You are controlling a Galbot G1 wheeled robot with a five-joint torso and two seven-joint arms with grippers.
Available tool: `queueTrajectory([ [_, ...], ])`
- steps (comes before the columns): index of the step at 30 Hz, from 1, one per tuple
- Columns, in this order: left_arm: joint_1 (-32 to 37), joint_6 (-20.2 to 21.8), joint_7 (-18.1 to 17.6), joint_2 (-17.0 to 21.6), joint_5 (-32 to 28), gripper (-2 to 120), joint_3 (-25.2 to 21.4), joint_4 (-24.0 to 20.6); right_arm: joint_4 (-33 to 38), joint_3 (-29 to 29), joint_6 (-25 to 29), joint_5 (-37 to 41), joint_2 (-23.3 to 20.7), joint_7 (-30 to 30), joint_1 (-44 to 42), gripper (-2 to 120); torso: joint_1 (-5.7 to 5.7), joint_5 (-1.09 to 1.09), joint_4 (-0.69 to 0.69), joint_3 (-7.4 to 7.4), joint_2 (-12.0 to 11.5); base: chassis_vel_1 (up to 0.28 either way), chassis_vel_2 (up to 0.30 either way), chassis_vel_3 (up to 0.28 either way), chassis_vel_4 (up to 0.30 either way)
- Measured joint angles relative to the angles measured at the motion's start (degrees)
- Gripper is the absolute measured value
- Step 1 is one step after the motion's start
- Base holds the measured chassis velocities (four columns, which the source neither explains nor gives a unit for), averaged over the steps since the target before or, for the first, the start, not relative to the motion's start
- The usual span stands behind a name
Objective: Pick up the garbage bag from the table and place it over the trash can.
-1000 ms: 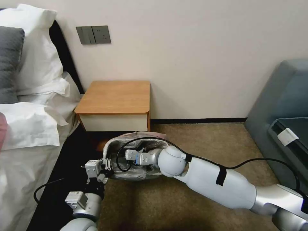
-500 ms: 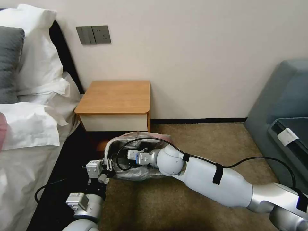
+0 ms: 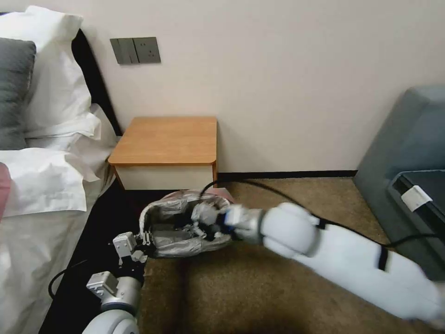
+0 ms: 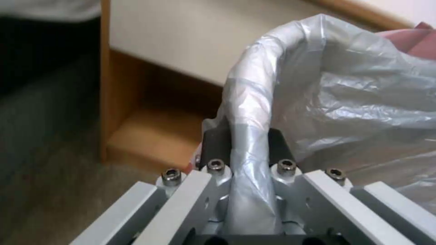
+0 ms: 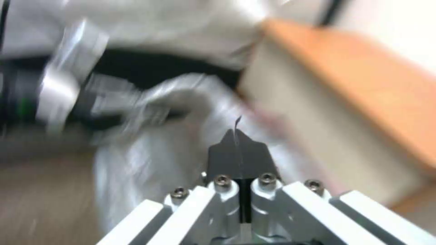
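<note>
The grey crinkly garbage bag (image 3: 183, 243) is draped over the trash can, which stands on the carpet in front of the table (image 3: 167, 139). The can's rim shows through the film (image 4: 250, 102). A pinkish edge of the bag (image 3: 223, 190) lies at the far side. My left gripper (image 3: 141, 242) is shut on the bag-covered near-left rim, with one finger (image 4: 215, 143) on either side. My right gripper (image 3: 204, 223) reaches above the bag's mouth from the right, blurred by motion. Its pads (image 5: 237, 154) are pressed together, and I cannot tell whether they pinch any film.
The bed with white linen (image 3: 41, 185) and its dark base borders the left. A grey sofa (image 3: 408, 153) stands at the right. The wall runs behind the table, and open brown carpet (image 3: 296, 204) lies between.
My right arm has swung right and upward, drawing its gripper toward the can's right side. The bagged can and my left gripper have shifted slightly left.
</note>
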Motion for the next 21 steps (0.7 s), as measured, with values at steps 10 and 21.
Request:
queueTrajectory([
  [10, 2.28, 3.43, -5.73, 0.65, -0.17, 5, 8.61, 0.59, 4.79, 23.08, 12.23, -6.36, 2.48, 16.03, -32.49, 39, 0.00, 0.00, 0.03, 0.00, 0.00, 0.000, 0.000, 0.000, 0.000],
  [21, 3.38, 6.11, -8.58, 1.41, 1.59, 5, 13.89, 2.59, 3.82, 35.06, 19.27, -18.52, 13.24, 11.89, -51.56, 75, 0.00, -0.01, 0.01, 0.00, 0.00, 0.000, 0.000, 0.000, 0.000],
])
